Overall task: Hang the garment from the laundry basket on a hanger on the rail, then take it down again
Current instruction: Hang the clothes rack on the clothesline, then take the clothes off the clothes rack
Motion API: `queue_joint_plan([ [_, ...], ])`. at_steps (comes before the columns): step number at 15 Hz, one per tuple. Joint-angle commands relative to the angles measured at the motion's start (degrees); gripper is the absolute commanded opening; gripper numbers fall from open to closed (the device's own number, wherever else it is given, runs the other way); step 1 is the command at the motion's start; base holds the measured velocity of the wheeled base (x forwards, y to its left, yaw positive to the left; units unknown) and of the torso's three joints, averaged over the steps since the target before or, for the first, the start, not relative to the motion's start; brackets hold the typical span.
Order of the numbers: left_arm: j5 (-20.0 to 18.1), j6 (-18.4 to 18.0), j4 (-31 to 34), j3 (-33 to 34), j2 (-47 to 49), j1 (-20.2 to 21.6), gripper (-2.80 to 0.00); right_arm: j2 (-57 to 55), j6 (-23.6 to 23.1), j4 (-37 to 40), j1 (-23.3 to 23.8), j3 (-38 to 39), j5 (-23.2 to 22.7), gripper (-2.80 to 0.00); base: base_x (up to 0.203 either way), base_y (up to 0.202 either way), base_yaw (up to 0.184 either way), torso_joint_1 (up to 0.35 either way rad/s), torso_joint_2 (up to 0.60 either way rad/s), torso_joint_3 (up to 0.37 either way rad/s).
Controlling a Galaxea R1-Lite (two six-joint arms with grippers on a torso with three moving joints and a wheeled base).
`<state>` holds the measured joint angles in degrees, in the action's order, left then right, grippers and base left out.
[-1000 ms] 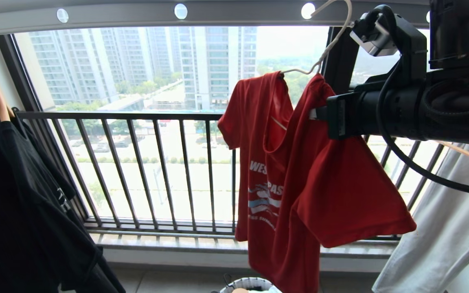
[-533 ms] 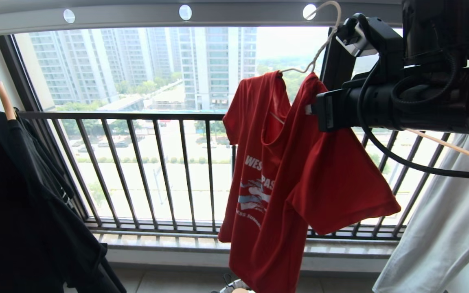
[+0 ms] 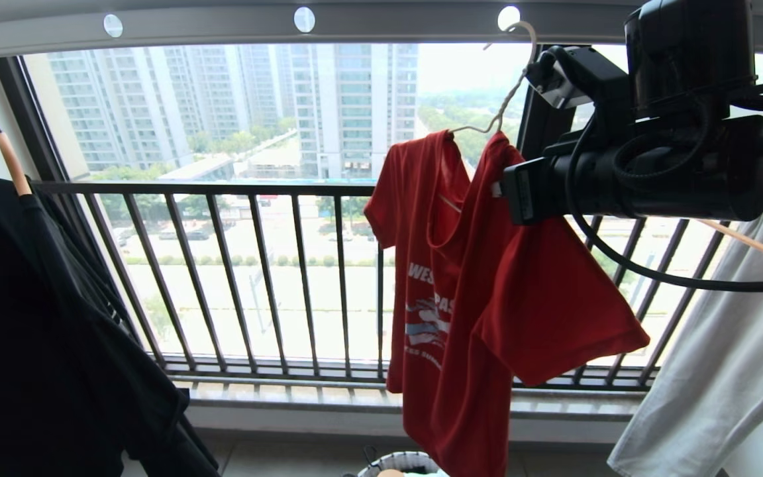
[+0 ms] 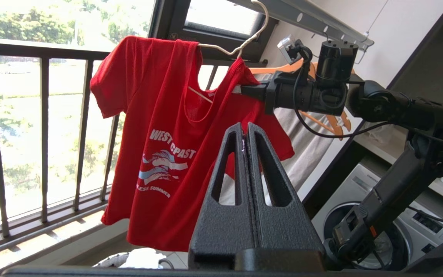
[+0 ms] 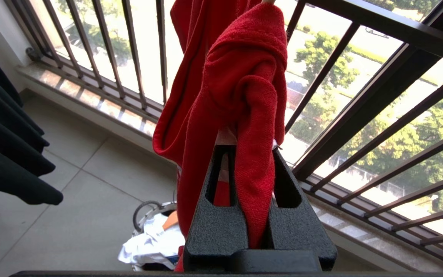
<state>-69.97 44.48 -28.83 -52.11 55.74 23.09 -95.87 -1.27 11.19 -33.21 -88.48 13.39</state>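
I see the red T-shirt [image 3: 481, 298] draped on the cream wire hanger [image 3: 497, 116], whose hook sits in a round hole of the grey rail [image 3: 355, 23] near its right end. My right gripper [image 3: 504, 191] pinches the shirt's right shoulder fabric between its fingers [image 5: 221, 204]. My left gripper [image 4: 246, 134] hangs clear of the shirt, jaws pressed together, empty. The white chest print reads "WEST COAST" and, below a palm-and-wave graphic, "…LESS SUMMER". The laundry basket [image 3: 398, 460] sits on the floor below the shirt.
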Motion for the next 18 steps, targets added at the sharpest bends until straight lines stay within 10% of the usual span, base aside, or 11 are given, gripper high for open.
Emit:
queue_joint_plan([
  [1,-0.4,0.3,-0.2,-0.1,0.0,0.0,-2.8,0.2,0.0,0.2,0.0,0.2,0.1,0.0,0.0,0.0,0.0,0.0,0.0,0.0],
  [14,-0.5,0.3,-0.1,0.2,-0.6,0.0,-2.8,22.4,0.2,-0.4,0.8,25.4,0.1,0.0,0.0,0.0,0.0,0.0,0.0,0.0],
  [18,-0.5,0.3,0.0,0.3,-1.1,0.0,-2.8,23.9,0.3,-4.9,8.7,31.0,-1.0,0.0,0.0,0.0,0.0,0.0,0.0,0.0],
])
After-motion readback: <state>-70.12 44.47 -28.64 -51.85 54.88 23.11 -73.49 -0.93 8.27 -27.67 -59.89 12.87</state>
